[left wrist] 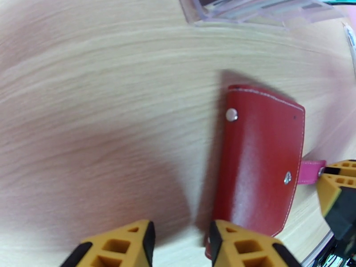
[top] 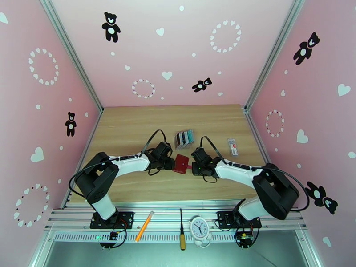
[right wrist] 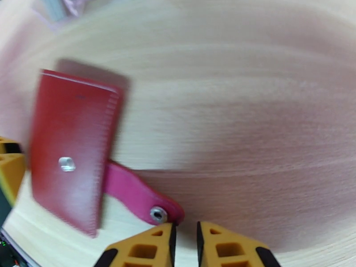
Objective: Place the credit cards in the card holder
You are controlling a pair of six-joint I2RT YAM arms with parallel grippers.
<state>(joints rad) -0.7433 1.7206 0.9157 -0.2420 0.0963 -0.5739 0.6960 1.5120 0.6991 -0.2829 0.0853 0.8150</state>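
Observation:
The card holder point(top: 181, 164) is a dark-red wallet lying closed on the wooden table, its pink snap tab point(right wrist: 138, 196) pointing toward the right arm. My left gripper point(top: 171, 163) sits at its left edge, open, with bare table in the gap point(left wrist: 180, 245); one finger point(left wrist: 240, 248) overlaps the wallet's near corner point(left wrist: 260, 165). My right gripper point(right wrist: 184, 239) is low at the tab's end, its fingers a narrow slit apart with nothing between them. The credit cards point(top: 184, 137), teal and dark, stand in a clear slotted stand point(left wrist: 262, 10) just behind the wallet.
A small white and red item point(top: 232, 147) lies right of the stand. An orange pen point(top: 144, 226), a screwdriver point(top: 181, 232) and a small clock point(top: 199, 228) rest on the front rail. Pink walls enclose the table on three sides.

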